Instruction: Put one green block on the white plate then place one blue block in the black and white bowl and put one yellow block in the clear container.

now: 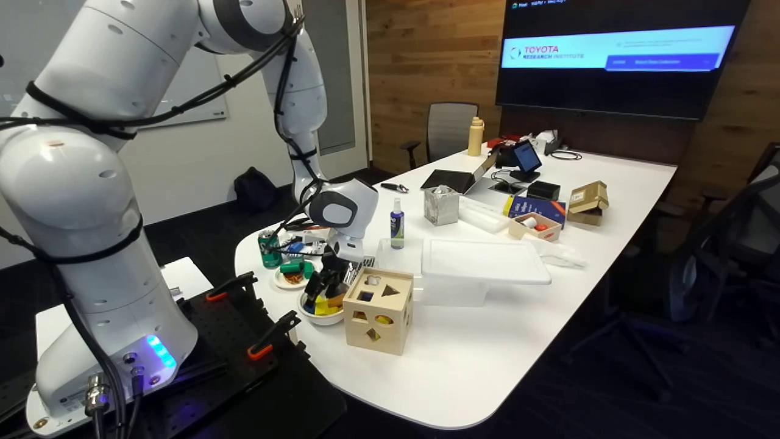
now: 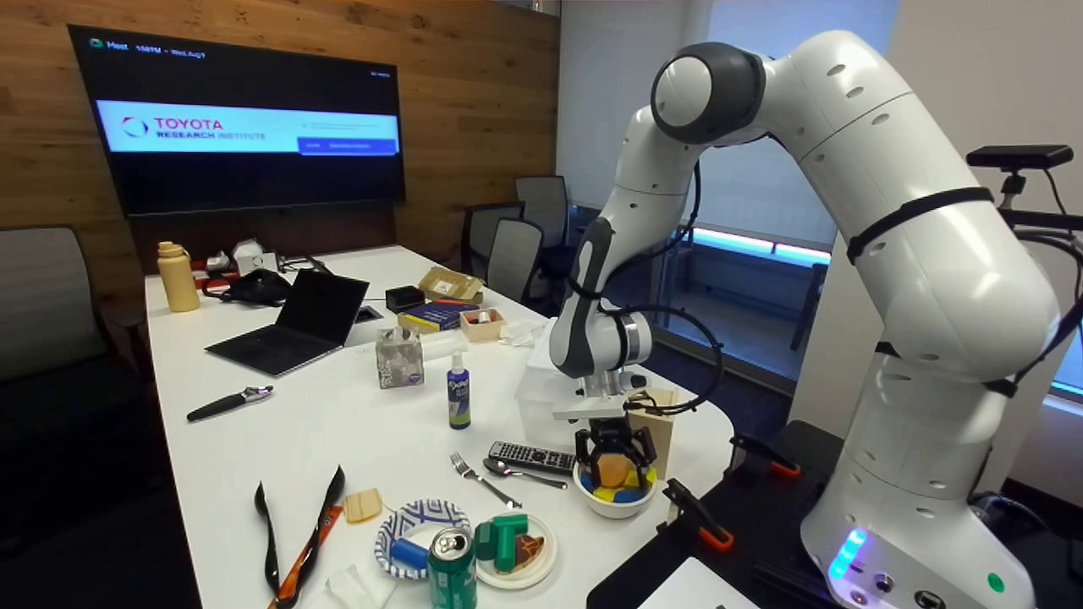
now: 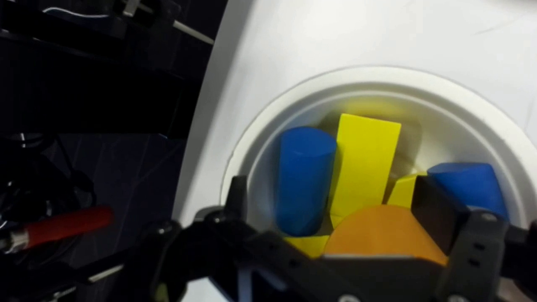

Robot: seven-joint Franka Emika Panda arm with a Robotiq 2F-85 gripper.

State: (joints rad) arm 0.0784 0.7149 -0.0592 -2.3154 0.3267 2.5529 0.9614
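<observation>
My gripper (image 2: 620, 480) is open and points down into a white bowl (image 2: 616, 511) of colourful pieces. In the wrist view its fingers (image 3: 333, 201) stand wide apart over a blue cylinder (image 3: 304, 184), a yellow block (image 3: 365, 163) and an orange piece (image 3: 384, 233). The right finger overlaps another blue block (image 3: 470, 184). Green blocks (image 2: 506, 541) lie on the white plate (image 2: 520, 583) beside a brown piece. A blue block (image 2: 409, 554) lies in the patterned bowl (image 2: 448, 512). I cannot make out a small clear container with a bluish part.
A wooden shape-sorter cube (image 1: 378, 311) stands close beside the bowl. A large translucent bin (image 1: 451, 292) with a white lid (image 1: 484, 259) is behind it. A green can (image 2: 452, 571), a remote (image 2: 533, 457), cutlery, tongs and a spray bottle (image 2: 459, 397) are nearby.
</observation>
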